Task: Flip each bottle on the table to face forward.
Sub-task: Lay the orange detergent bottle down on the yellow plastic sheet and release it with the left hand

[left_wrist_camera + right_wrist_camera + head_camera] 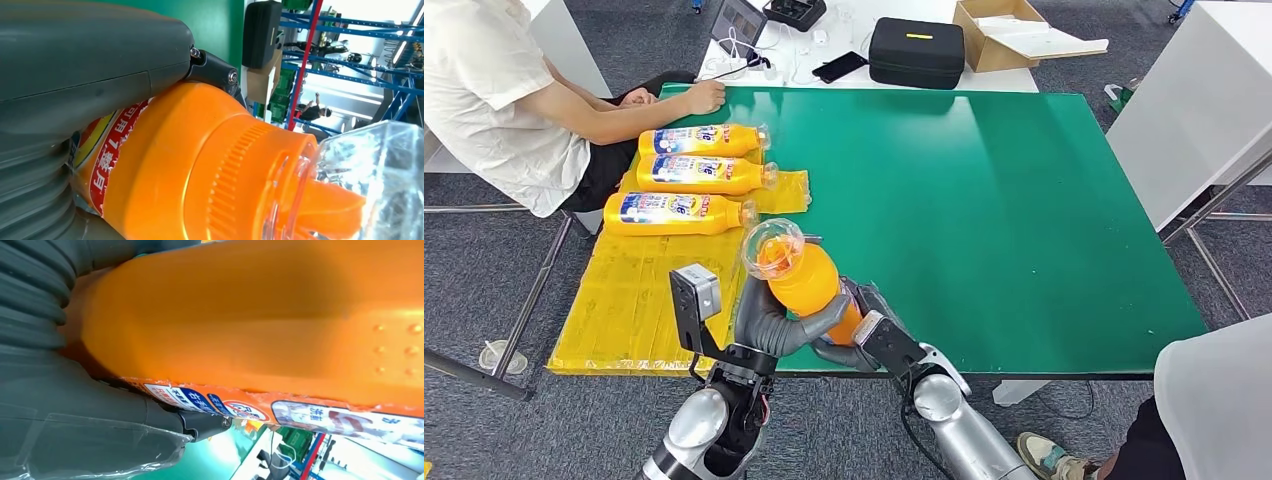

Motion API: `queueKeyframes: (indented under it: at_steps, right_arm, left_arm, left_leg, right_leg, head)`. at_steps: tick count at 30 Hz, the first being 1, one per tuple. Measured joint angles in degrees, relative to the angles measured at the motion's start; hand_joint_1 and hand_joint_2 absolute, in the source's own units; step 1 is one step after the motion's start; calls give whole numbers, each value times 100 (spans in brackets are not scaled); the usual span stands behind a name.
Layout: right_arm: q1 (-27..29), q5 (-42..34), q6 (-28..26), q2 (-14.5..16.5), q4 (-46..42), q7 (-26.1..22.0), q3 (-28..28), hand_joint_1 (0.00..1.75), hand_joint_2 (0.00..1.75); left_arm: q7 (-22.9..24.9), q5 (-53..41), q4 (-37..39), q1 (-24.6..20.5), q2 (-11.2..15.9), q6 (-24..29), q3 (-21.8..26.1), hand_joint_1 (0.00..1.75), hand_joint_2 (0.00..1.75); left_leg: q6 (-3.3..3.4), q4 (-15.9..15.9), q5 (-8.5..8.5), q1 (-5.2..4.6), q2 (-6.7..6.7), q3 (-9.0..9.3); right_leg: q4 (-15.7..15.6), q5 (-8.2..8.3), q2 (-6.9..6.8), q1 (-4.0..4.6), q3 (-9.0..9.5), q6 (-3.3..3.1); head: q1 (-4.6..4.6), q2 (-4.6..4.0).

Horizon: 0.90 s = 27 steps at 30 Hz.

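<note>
An orange bottle [804, 280] with a clear cap is lifted above the table's near edge, cap pointing up toward me. My left hand [776, 322] grips its body from the left; my right hand [856, 335] holds its lower end from the right. The left wrist view shows the orange bottle [200, 170] and its clear cap close up under the left hand [75, 65]. The right wrist view shows the bottle's orange side and label [260, 325] against the right hand [75, 430]. Three more orange bottles [694, 172] lie side by side on the yellow mat [629, 300], labels up.
A person sits at the far left with a hand [704, 96] on the green table [1004, 200]. Behind the table stand a black case [916, 52], a cardboard box [1009, 32] and a phone [840, 66]. A white cabinet [1184, 100] is at the right.
</note>
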Motion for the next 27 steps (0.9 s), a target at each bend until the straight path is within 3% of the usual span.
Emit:
queueKeyframes:
  at_steps: [1, 10, 14, 18, 21, 24, 27]
  right_arm:
    - [0, -33, 11, 2, -2, -1, -3, 0, 175]
    - [-3, 166, -409, 35, -59, -82, -50, 0, 175]
    - [20, 850, -1360, 68, -63, -268, -53, 0, 175]
    - [57, 1240, -1942, 95, -63, -365, -82, 0, 175]
    - [140, 1649, -2915, 130, -63, -498, -186, 0, 175]
    - [252, 1827, -3843, 189, -160, -792, -652, 0, 175]
    - [368, 1824, -4110, 270, -507, -1161, -1434, 0, 175]
  left_arm:
    - [-8, 3, 3, -8, 0, -3, 2, 175, 175]
    - [-81, -80, 1, -10, 5, 108, 48, 175, 175]
    - [-143, -528, -63, 3, 15, 487, 44, 175, 175]
    - [-156, -768, -123, 19, 27, 660, 43, 175, 175]
    - [-184, -949, -195, 30, 57, 786, 51, 175, 175]
    - [-234, -1302, -342, 118, 162, 1148, 149, 175, 175]
    - [-217, -2391, -414, 257, 330, 1951, 310, 175, 175]
  left_leg:
    - [0, 0, 0, 0, 0, 0]
    - [0, 0, 0, 0, -1, -1]
    - [0, 0, 0, 0, -1, -1]
    - [0, 0, 0, 0, -1, -1]
    - [0, 0, 0, 0, -1, -1]
    - [0, 0, 0, -1, -5, -2]
    - [0, 0, 0, -1, -5, -3]
  right_leg:
    - [0, 0, 0, 0, 0, 0]
    - [0, 0, 0, 0, 0, 0]
    - [0, 0, 0, 0, -1, 0]
    - [0, -1, -1, 0, -1, -1]
    - [0, 0, -2, 0, 0, 0]
    - [0, 0, -5, -1, -1, 0]
    - [0, 0, -4, -1, -3, 0]
  head:
    - [0, 1]
    - [0, 0]
    - [-1, 0]
    - [1, 0]
    - [1, 1]
    - [-1, 1]
    - [2, 0]
